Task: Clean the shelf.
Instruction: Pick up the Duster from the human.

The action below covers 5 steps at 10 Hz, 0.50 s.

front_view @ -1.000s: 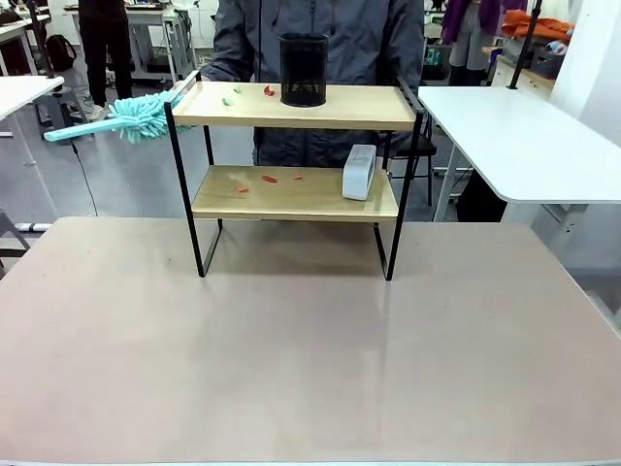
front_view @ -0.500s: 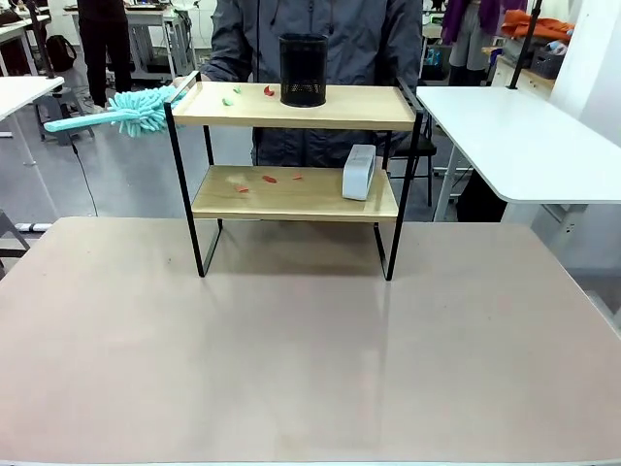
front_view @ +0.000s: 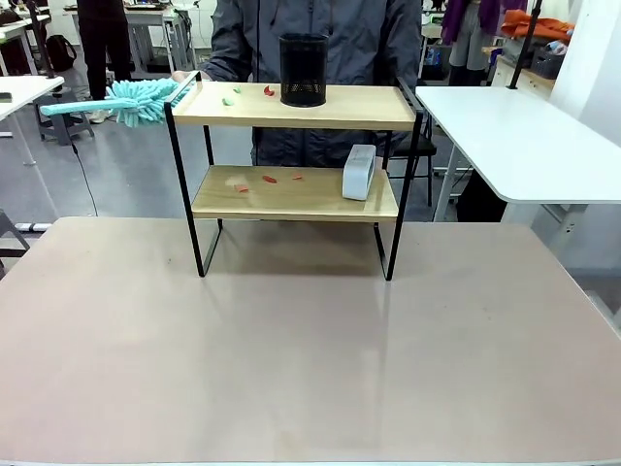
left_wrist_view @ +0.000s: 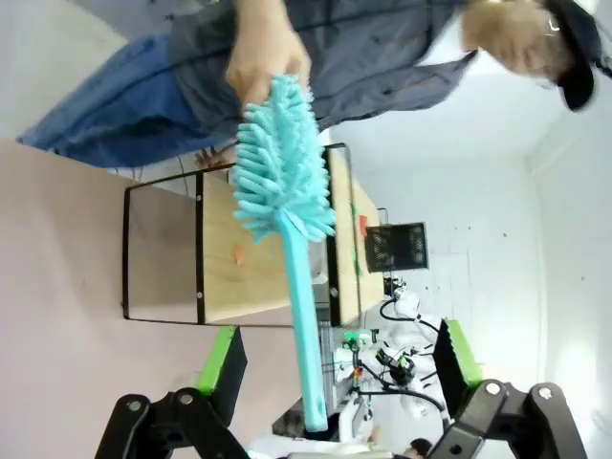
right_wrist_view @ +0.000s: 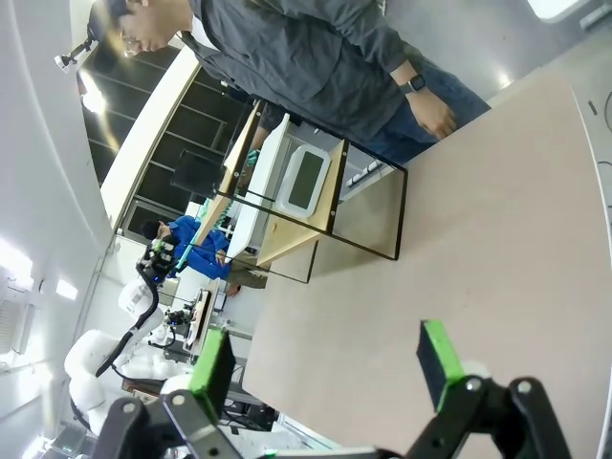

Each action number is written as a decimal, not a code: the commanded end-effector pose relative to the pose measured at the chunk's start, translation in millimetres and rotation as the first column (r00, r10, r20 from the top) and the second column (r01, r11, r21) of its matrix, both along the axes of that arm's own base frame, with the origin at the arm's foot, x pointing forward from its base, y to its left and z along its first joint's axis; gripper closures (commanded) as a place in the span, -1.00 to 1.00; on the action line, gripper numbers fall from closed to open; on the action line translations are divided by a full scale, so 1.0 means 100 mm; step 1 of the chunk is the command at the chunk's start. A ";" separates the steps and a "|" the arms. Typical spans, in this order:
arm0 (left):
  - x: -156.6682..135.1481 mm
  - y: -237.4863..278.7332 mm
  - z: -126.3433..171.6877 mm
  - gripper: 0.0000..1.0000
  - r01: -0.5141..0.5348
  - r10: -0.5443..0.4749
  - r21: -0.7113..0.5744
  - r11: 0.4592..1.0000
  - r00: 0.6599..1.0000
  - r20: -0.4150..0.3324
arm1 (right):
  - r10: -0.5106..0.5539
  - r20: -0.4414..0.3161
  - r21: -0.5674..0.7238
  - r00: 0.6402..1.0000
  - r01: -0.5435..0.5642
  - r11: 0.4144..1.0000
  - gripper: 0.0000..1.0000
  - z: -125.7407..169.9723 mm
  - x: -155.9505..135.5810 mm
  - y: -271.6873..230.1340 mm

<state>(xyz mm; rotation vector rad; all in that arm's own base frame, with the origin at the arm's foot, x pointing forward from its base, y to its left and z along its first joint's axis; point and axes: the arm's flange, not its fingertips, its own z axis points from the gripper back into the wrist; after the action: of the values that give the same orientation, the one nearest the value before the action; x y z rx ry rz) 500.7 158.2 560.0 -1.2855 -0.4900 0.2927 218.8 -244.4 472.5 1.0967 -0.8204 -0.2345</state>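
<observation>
remote inspection, left arm moving, right arm idle.

markings: any print on the goods is too small for me to read. the person's wristwatch [right_wrist_view: 413, 84] shows a dark face i cannot make out.

task item: the shelf [front_view: 364, 108] stands on its four black legs at the far middle of the desk [front_view: 310, 359], directly in front of the person [front_view: 330, 29], who wears a dark grey jacket. on the top board sits a black mesh cup [front_view: 304, 70], with a red scrap [front_view: 269, 91] and a green scrap [front_view: 227, 100] to its left. the lower board carries a pale grey speaker box [front_view: 359, 172] on edge near the right end, plus more red scraps [front_view: 270, 179] left of the middle.

tool: a teal duster [front_view: 141, 100] hangs in the air at the shelf's left end, its fluffy head gripped by the person's hand [left_wrist_view: 270, 53] and its handle pointing away from the shelf.

left claw [left_wrist_view: 339, 356]: fingers spread wide, holding nothing. the duster's handle end lies between them in the wrist view, clear of both green pads [left_wrist_view: 225, 359].

right claw [right_wrist_view: 323, 361]: wide apart, holding nothing, above bare desk and well apart from the shelf.

surface: matte beige-pink top, faintly scuffed.

room: grey floor, with a white table [front_view: 524, 136] just beyond the desk at the right.
</observation>
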 end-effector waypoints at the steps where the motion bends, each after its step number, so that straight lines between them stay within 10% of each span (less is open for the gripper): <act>1: -0.30 0.14 0.09 -1.00 -0.010 0.008 0.017 1.000 0.996 0.087 | 0.001 0.036 -0.004 0.999 0.000 1.000 -1.00 0.01 0.03 -0.01; 4: 0.01 0.06 0.01 -1.00 -0.006 0.005 0.009 1.000 1.000 0.014 | 0.001 0.036 -0.004 0.999 0.000 1.000 -1.00 0.01 0.03 -0.01; 5: -0.03 0.01 -0.06 -1.00 0.275 -0.281 -0.066 0.959 0.953 -0.112 | 0.001 0.036 -0.004 0.999 0.000 1.000 -1.00 0.01 0.03 -0.01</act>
<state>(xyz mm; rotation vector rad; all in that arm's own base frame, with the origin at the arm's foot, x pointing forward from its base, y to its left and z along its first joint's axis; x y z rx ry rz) 487.6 161.8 563.1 -1.3173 -0.4322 0.2322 219.3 -244.5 471.6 1.0957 -0.8180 -0.2341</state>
